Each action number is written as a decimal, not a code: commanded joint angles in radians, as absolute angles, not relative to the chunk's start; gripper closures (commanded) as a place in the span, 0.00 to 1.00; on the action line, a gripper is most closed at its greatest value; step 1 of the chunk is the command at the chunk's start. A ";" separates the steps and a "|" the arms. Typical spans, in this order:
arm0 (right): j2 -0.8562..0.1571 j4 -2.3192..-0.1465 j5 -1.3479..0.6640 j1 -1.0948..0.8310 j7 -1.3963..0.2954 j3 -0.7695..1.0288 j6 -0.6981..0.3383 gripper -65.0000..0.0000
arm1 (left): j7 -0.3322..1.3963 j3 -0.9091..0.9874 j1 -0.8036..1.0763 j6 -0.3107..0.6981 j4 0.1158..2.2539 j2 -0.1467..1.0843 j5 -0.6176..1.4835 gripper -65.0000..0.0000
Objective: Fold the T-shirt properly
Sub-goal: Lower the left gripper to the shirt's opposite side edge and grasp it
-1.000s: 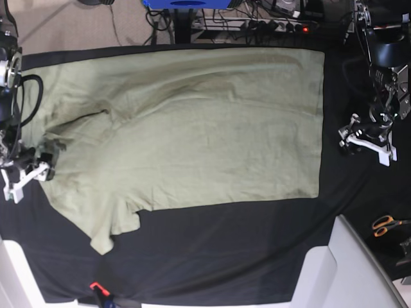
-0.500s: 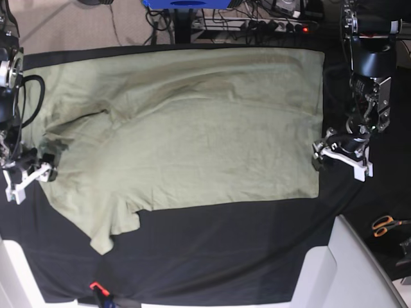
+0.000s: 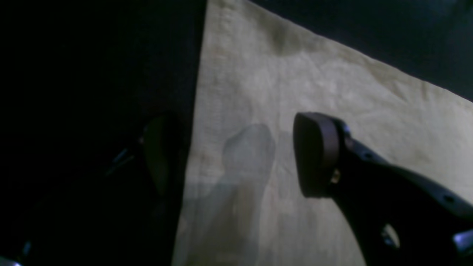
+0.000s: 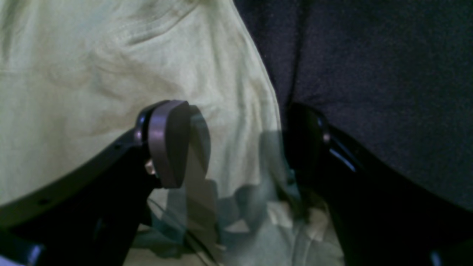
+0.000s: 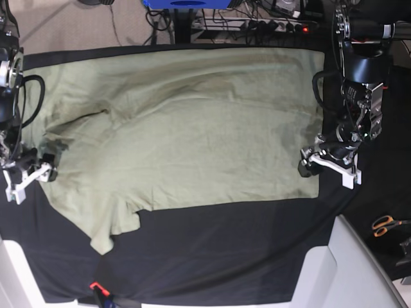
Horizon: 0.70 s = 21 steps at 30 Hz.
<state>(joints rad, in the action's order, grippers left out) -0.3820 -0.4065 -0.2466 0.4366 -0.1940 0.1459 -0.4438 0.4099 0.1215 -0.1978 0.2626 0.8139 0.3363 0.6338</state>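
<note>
The pale sage-green T-shirt (image 5: 186,135) lies spread flat on the black cloth (image 5: 225,250), its hem on the right and its sleeves on the left. My left gripper (image 5: 309,165) is open at the hem's lower right corner. In the left wrist view (image 3: 240,157) one finger (image 3: 316,155) is over the T-shirt (image 3: 295,81) and the other is over the black cloth. My right gripper (image 5: 45,168) is open at the shirt's left edge. In the right wrist view (image 4: 236,144) it straddles the edge of the T-shirt (image 4: 111,74), with one finger (image 4: 168,147) over the fabric.
Orange-handled scissors (image 5: 385,224) lie at the right edge. A white panel (image 5: 350,269) stands at the bottom right. A small red-and-black tool (image 5: 97,290) sits at the bottom edge. Cables and a power strip (image 5: 270,25) run behind the table.
My left gripper has moved leftward from the black cloth to the shirt's hem corner. My right gripper has stayed almost still at the left edge.
</note>
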 commanded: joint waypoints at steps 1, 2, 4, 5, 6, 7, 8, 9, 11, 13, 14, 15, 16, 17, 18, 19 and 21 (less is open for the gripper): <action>-0.390 -0.420 -0.252 0.455 -0.205 0.145 -0.458 0.41 | 0.452 0.117 -0.205 0.262 0.814 0.340 0.631 0.29; -0.390 -0.420 -0.252 0.455 -0.205 0.145 -0.458 0.41 | 0.452 0.117 -0.205 0.262 0.814 0.340 0.631 0.29; -0.390 -0.421 -0.252 0.455 -0.205 0.145 -0.458 0.41 | 0.452 0.117 -0.205 0.262 0.814 0.340 0.631 0.29; -0.390 -0.421 -0.252 0.455 -0.205 0.145 -0.458 0.41 | 0.452 0.117 -0.206 0.262 0.814 0.334 0.631 0.29; -0.390 -0.421 -0.252 0.455 -0.205 0.145 -0.458 0.41 | 0.453 0.116 -0.208 0.262 0.814 0.321 0.631 0.31; -0.390 -0.421 -0.252 0.455 -0.205 0.145 -0.458 0.41 | 0.453 0.114 -0.208 0.262 0.814 0.315 0.631 0.35; -0.390 -0.421 -0.252 0.455 -0.205 0.145 -0.458 0.41 | 0.453 0.097 -0.209 0.262 0.814 0.314 0.631 0.41; -0.390 -0.421 -0.252 0.455 -0.205 0.145 -0.458 0.41 | 0.452 0.071 -0.209 0.262 0.814 0.314 0.631 0.47; -0.390 -0.421 -0.252 0.455 -0.205 0.145 -0.458 0.42 | 0.450 0.044 -0.211 0.262 0.814 0.314 0.631 0.59; -0.390 -0.421 -0.252 0.455 -0.203 0.145 -0.458 0.42 | 0.450 0.050 -0.211 0.262 0.814 0.314 0.631 0.72; -0.390 -0.421 -0.252 0.455 -0.202 0.145 -0.458 0.42 | 0.450 0.059 -0.211 0.262 0.814 0.314 0.631 0.77; -0.390 -0.421 -0.252 0.455 -0.202 0.145 -0.458 0.42 | 0.450 0.073 -0.211 0.262 0.814 0.314 0.631 0.83; -0.390 -0.421 -0.252 0.455 -0.202 0.145 -0.458 0.42 | 0.450 0.088 -0.211 0.262 0.814 0.314 0.631 0.88; -0.390 -0.421 -0.252 0.455 -0.200 0.145 -0.458 0.43 | 0.450 0.102 -0.211 0.262 0.814 0.315 0.631 0.93; -0.389 -0.421 -0.252 0.455 -0.200 0.145 -0.458 0.46 | 0.450 0.113 -0.211 0.262 0.814 0.315 0.631 0.97; -0.389 -0.423 -0.252 0.455 -0.199 0.145 -0.458 0.53 | 0.450 0.125 -0.213 0.262 0.816 0.317 0.631 1.00; -0.389 -0.444 -0.252 0.455 -0.199 0.147 -0.458 0.75 | 0.450 0.140 -0.214 0.262 0.817 0.318 0.631 1.00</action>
<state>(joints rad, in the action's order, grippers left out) -0.3767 -0.4274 -0.2459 0.4313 -0.2119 0.1459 -0.4458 0.4488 0.1352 -0.2001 0.2672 0.8082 0.3038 0.6369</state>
